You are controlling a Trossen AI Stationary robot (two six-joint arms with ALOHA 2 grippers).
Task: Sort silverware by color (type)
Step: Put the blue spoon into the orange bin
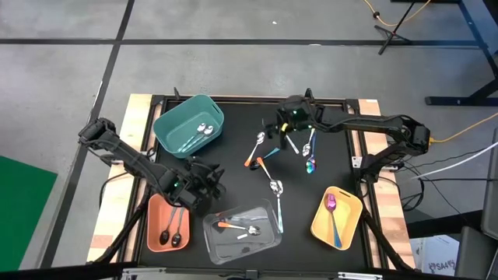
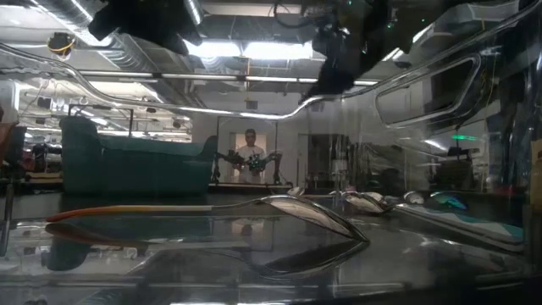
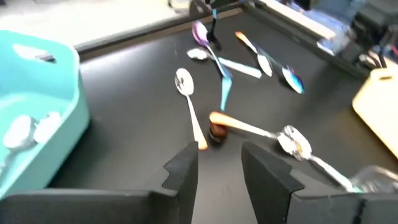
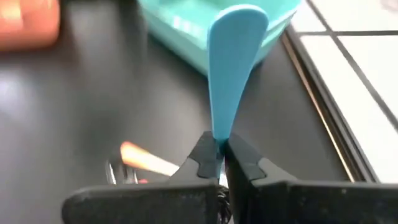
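Note:
My right gripper [image 4: 216, 146] is shut on a teal-handled spoon [image 4: 231, 56] over the far middle of the black mat, above the loose silverware [image 1: 284, 124]. The spoon's bowl is hidden behind the fingers. My left gripper [image 3: 217, 158] stands open and holds nothing, above the mat near the salmon bin [image 1: 196, 187]. Ahead of it lie loose spoons: a silver one [image 3: 184, 82], an orange-handled one [image 3: 249, 127] and teal-handled ones [image 3: 224, 68]. The teal bin [image 1: 175, 132] holds silver spoons. My right gripper pinches the narrow part of the spoon's teal handle [image 4: 217, 132] between its two fingertips. The fingers slant down toward the table's left side and lie across the handle. The broad free end [image 4: 237, 28] sticks out beyond the fingertips, above the mat; the bowl end is hidden.
The salmon bin [image 1: 156, 214] holds two black-bowled spoons. A clear bin [image 1: 268, 233] at the near middle holds an orange-handled spoon and a silver one. A yellow bin [image 1: 350, 206] at the near right holds a purple-bowled spoon. Wooden table edges [image 1: 138, 109] border the mat.

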